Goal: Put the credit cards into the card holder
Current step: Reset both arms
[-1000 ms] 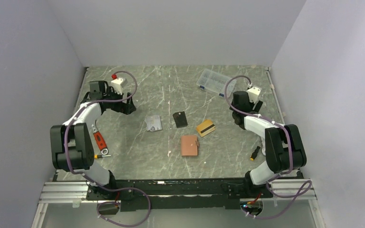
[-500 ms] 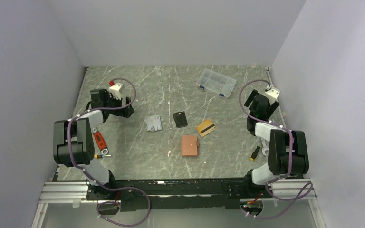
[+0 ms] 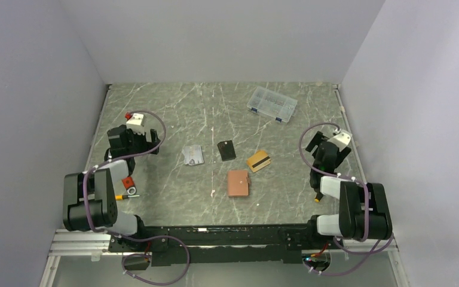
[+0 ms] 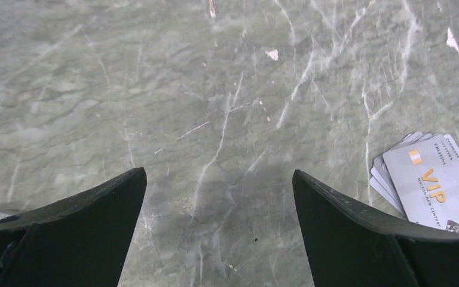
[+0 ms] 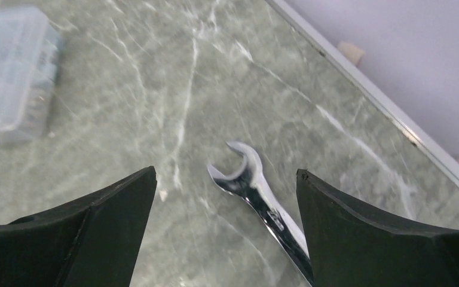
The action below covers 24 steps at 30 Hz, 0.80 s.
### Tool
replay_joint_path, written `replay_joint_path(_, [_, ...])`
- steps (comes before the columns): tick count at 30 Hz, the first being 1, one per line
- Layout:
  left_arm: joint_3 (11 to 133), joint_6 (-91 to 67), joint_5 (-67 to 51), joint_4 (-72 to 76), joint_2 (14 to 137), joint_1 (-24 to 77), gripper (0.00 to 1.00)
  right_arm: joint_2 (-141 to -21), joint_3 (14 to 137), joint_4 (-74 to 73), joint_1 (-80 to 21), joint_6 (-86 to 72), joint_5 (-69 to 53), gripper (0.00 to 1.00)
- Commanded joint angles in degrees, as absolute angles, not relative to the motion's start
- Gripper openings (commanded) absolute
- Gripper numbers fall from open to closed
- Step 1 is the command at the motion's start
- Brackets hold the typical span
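Both jaws stood wide and empty: left gripper (image 4: 218,179) near the fanned silver VIP cards (image 4: 433,185), right gripper (image 5: 224,179) above a wrench (image 5: 257,191). The gold card (image 3: 258,160) lay beside the closed card holder (image 3: 238,183). Thin, stiff, slick cards lying flat probably want an edge grip.

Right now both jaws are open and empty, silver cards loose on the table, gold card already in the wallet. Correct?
No: the gold card is not in the wallet. The top view shows it on the table, just beyond the wallet and apart from it. Jaws open and empty, silver cards loose: yes.
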<state>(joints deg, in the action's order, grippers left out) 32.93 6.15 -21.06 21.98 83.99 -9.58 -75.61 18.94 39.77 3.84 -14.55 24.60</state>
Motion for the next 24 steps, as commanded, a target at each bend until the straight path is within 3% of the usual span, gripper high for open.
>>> replay_joint_path(1, [25.81,3.64,-18.31,39.61,79.08,-9.99,1.00,-78.00,16.40,51.73,3.79,-13.64,26.15,0.90])
replay_joint_path(5, [20.97,3.96,-18.49,47.10,76.85,-9.80,0.99,-78.18,14.56,55.25,2.06,-11.77,26.82,0.92])
replay_joint_path(7, [16.71,5.64,-18.16,52.25,75.90,-8.16,0.99,-78.69,12.70,60.60,0.40,-9.64,27.81,0.99])
replay_joint_path(10, [6.68,7.69,-19.11,73.23,77.45,-6.36,0.99,-78.80,13.42,58.85,0.21,-9.94,27.70,1.00])
replay_joint_path(14, [7.85,7.79,-19.51,69.02,76.37,-6.71,0.99,-82.83,15.41,58.01,0.18,-6.21,20.34,1.00])
replay_joint_path(15, [7.94,7.36,-19.51,70.25,77.02,-6.79,0.99,-85.93,11.46,71.09,-2.74,-3.49,23.69,1.00])
replay_joint_path(16, [8.66,7.34,-19.49,68.25,76.92,-6.91,0.99,-84.99,9.07,74.91,-3.84,-3.59,25.29,1.00])
replay_joint_path(18, [12.52,7.89,-20.12,59.72,76.48,-6.88,0.99,-83.92,9.72,71.07,-2.35,-6.02,23.72,1.00])
replay_joint_path(20, [11.54,7.94,-20.20,62.03,76.40,-6.94,0.99,-84.23,14.22,61.30,-1.35,-6.77,22.95,1.00])
replay_joint_path(22, [11.62,7.75,-20.88,63.14,77.03,-6.97,0.99,-85.05,13.04,66.85,-1.49,-5.40,22.72,1.00])
replay_joint_path(24, [11.75,8.07,-20.82,61.71,76.51,-6.96,0.99,-84.07,13.63,63.26,-1.79,-6.39,23.03,1.00])
